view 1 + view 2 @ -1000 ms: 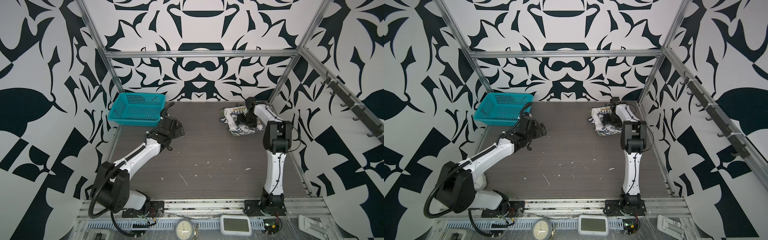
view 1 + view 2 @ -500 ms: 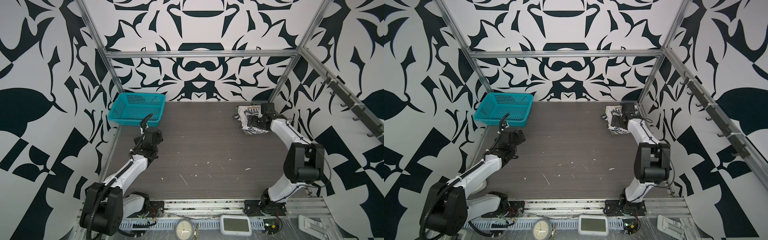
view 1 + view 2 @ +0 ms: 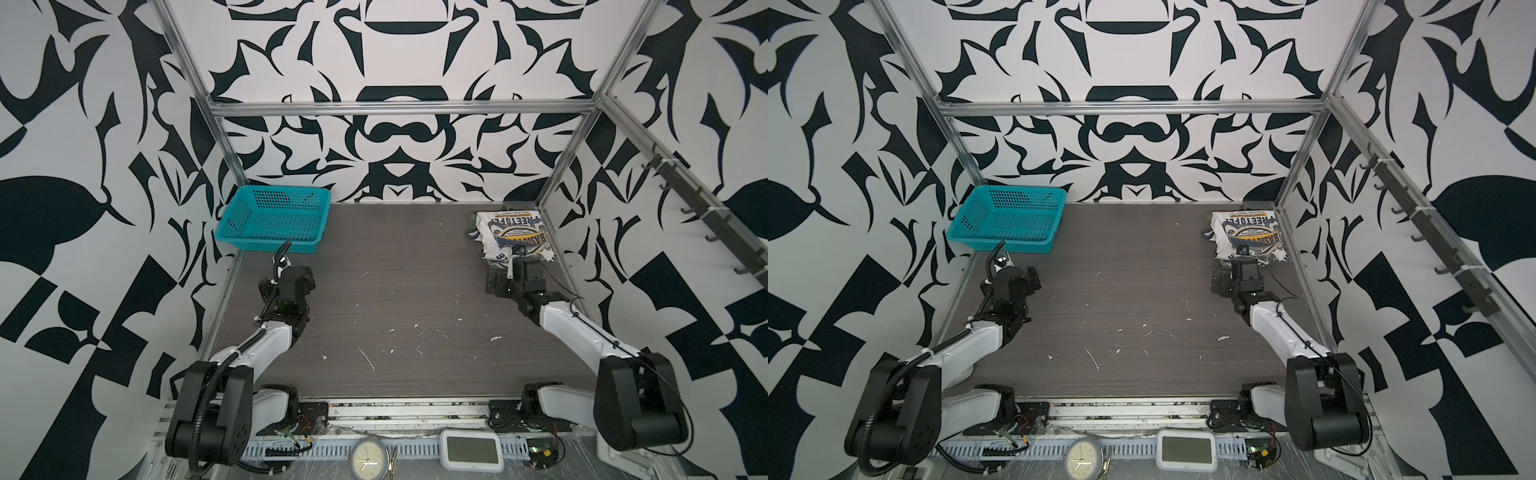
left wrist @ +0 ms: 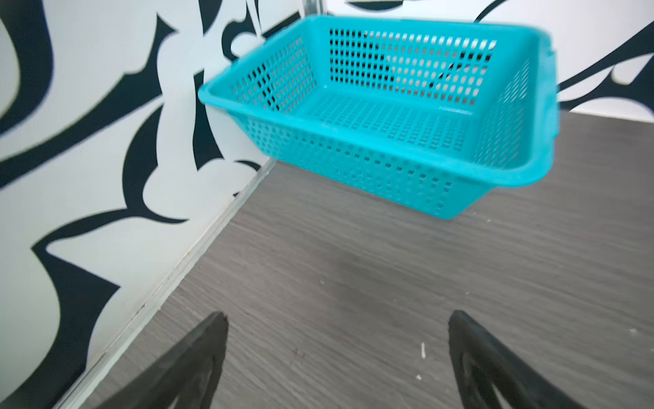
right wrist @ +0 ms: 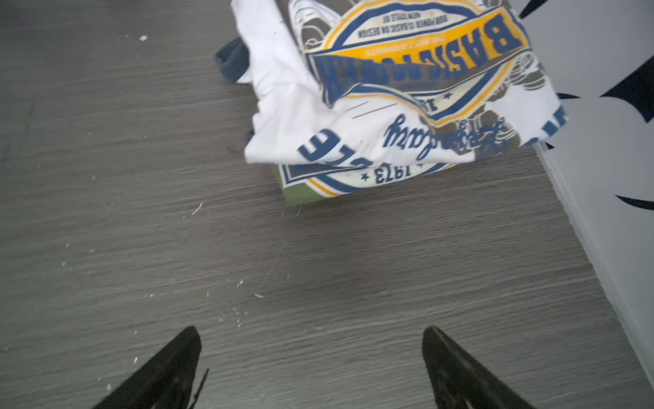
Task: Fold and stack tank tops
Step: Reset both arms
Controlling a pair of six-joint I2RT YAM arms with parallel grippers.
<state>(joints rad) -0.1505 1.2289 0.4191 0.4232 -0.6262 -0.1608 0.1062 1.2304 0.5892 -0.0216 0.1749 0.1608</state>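
While lying stacked in the far right corner of the table [image 3: 395,291], hard by the wall: white tank top [image 5: 283,117] uppermost, rumpled, chest graphic face up; olive green tank top [image 5: 300,196] beneath, folded flat, showing only as a corner and a strip of graphic at the near edge.

Right gripper [image 5: 310,331]: jaws spread wide, empty, just short of the pile, touching no cloth.

Left gripper [image 4: 338,315]: jaws spread wide, empty, over bare table near the teal basket [image 4: 354,132], well apart from the pile.

Step in hand, by judgement: stacking done, nothing held, task at or very near its end.

Next move, if any: a tidy of the loose white layer, calling for a low pinch at its lifted near hem without dragging the olive one below; otherwise both arms to rest.

Hidden or unclear: most of the olive shirt, under the white; navy trim, only a dark lump at the pile's side; number of folds, not tellable; far edge of the pile, cut off in the right wrist view.
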